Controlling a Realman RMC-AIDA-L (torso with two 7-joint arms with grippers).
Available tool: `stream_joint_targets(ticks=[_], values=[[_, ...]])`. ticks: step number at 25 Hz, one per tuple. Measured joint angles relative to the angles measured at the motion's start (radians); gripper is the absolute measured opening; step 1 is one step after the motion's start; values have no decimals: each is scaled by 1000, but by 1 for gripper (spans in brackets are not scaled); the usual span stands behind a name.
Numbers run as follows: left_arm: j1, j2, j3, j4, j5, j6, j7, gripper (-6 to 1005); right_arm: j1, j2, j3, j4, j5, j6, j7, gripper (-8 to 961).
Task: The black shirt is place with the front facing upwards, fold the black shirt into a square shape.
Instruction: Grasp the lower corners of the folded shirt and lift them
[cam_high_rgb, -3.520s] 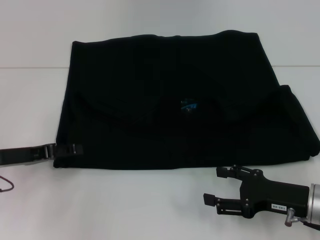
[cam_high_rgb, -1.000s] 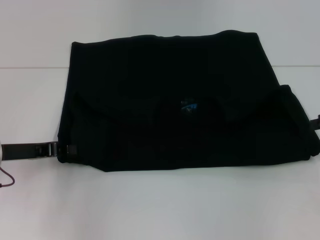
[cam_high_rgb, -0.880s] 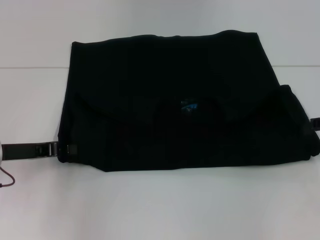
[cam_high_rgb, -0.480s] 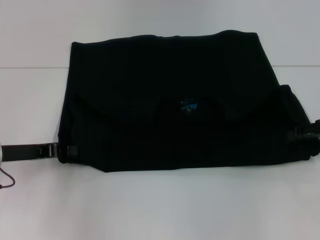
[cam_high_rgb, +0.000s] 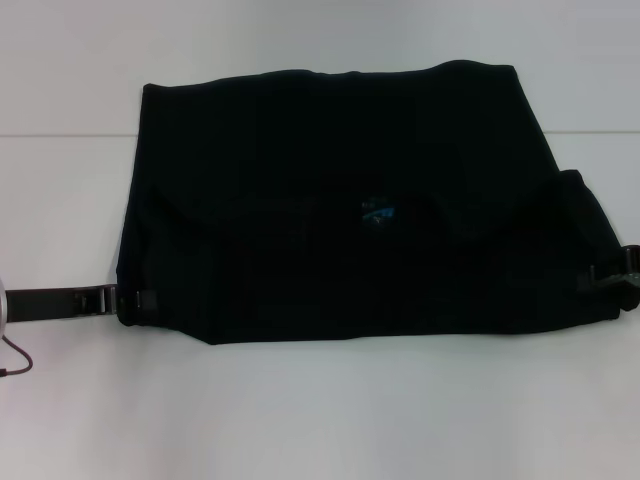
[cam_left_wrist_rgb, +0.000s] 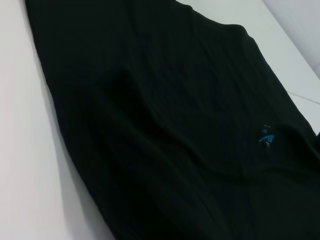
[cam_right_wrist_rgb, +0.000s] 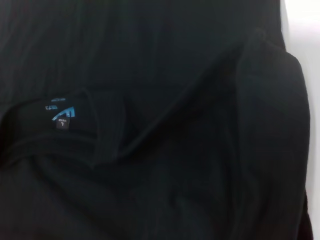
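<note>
The black shirt (cam_high_rgb: 340, 200) lies folded into a wide band on the white table (cam_high_rgb: 320, 420). Its small blue neck label (cam_high_rgb: 378, 212) faces up near the middle. My left gripper (cam_high_rgb: 128, 300) reaches in from the left and is shut on the shirt's near left corner, which sits slightly raised. At the shirt's right edge my right gripper (cam_high_rgb: 612, 272) rests against the fabric, low on that side. The left wrist view shows the shirt (cam_left_wrist_rgb: 150, 125) and its label (cam_left_wrist_rgb: 266, 136). The right wrist view is filled by shirt folds (cam_right_wrist_rgb: 200, 150) and the label (cam_right_wrist_rgb: 60, 112).
A thin dark cable (cam_high_rgb: 12, 360) loops on the table beside the left arm. Bare white table runs along the near side in front of the shirt and at the far left.
My right gripper has left the near right of the table and come in from the right onto the shirt's right edge. The near left corner has lifted slightly in the left gripper.
</note>
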Motion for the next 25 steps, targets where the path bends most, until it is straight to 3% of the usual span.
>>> stream_joint_targets(ticks=[10, 15, 20, 25], values=[[-3, -1, 0, 1, 0, -2, 0, 48, 2, -3, -1, 0, -1, -7, 0, 364], [-7, 3, 0, -1, 0, 28, -5, 50, 5, -12, 1, -5, 0, -39, -12, 126], [-11, 27, 0, -6, 6, 140, -22, 53, -1, -29, 11, -25, 5, -129, -48, 62], [3, 72, 0, -23, 11, 323, -30, 56, -20, -49, 10, -27, 0, -282, -119, 61]])
